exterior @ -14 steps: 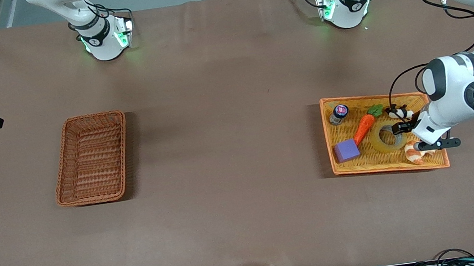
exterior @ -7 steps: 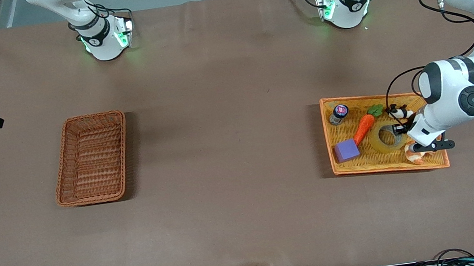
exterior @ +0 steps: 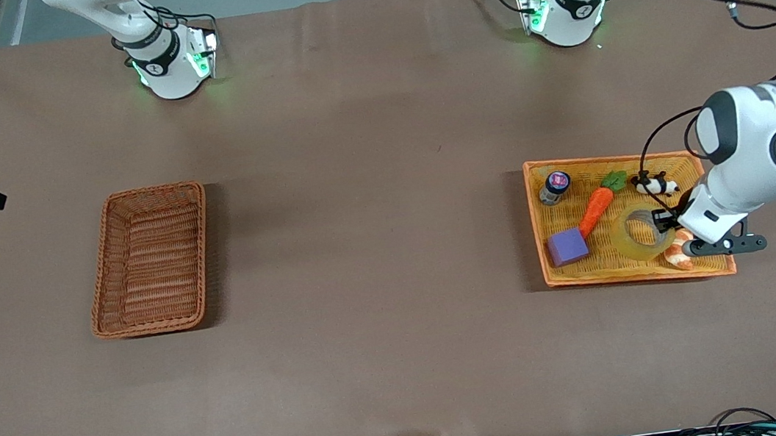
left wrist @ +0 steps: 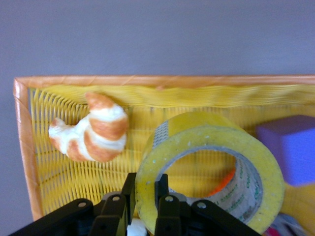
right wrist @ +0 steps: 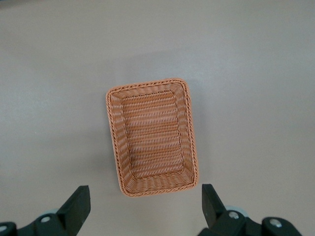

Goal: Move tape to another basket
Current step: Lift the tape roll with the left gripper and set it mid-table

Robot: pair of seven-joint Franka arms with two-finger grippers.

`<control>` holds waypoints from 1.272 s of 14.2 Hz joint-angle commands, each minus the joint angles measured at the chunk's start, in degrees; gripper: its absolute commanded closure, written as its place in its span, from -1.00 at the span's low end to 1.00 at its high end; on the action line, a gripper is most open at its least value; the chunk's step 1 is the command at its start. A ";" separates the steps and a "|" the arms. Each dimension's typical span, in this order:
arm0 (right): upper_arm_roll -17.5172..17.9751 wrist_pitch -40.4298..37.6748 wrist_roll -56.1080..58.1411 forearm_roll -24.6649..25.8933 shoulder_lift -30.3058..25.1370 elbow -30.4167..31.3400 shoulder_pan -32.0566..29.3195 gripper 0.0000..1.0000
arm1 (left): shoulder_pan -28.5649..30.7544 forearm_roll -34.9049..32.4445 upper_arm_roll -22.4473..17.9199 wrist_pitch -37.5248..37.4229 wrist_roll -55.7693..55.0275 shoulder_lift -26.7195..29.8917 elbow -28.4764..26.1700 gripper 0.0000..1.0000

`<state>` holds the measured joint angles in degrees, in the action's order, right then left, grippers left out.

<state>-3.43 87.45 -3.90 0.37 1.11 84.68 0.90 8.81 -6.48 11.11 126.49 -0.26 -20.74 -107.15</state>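
Now tape [exterior: 638,235] tilted near tray [exterior: 631,276] edge

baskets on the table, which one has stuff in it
The wide flat orange-and-yellow woven tray at the left arm's end; the narrower reddish-brown wicker basket holds nothing.

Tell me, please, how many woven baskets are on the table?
2: the brown basket toward the right arm's end, and the orange tray toward the left arm's end. None seem hidden.

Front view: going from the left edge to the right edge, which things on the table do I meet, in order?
Basket → purple block → carrot → tape, held by the left gripper.
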 commanded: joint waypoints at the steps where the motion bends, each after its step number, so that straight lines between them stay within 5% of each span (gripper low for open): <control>1: 0.44 0.26 -0.59 0.34 -0.67 0.83 -0.28 -1.00 | -0.90 -0.90 6.52 -11.05 -5.25 2.03 7.97 0.98; 3: 0.53 0.44 -0.59 -0.02 -0.23 0.92 -0.28 -1.00 | -3.44 -0.90 11.46 -15.39 -12.72 1.24 12.82 0.98; 6: 0.62 0.44 0.11 -0.54 0.47 1.10 -0.46 -1.00 | -13.96 -0.99 12.62 -15.75 -25.10 -2.18 16.69 0.98; 12: 0.62 2.89 0.38 -5.73 1.70 4.69 -0.28 -1.00 | -34.53 -1.34 10.35 -14.96 -47.36 -19.13 33.64 0.98; 14: 0.53 3.25 0.38 -5.64 1.70 5.23 -0.11 -1.00 | -40.17 -1.17 6.31 -12.08 -49.13 -21.35 34.46 0.98; 18: 0.61 5.52 0.64 -5.03 1.61 6.37 -0.02 -1.00 | -44.22 -1.17 5.41 -4.60 -51.69 -28.11 34.55 0.97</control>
<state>-2.98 90.97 -3.79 -4.23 3.80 89.20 1.00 -33.87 -6.69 16.88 120.02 -50.85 -45.44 -75.25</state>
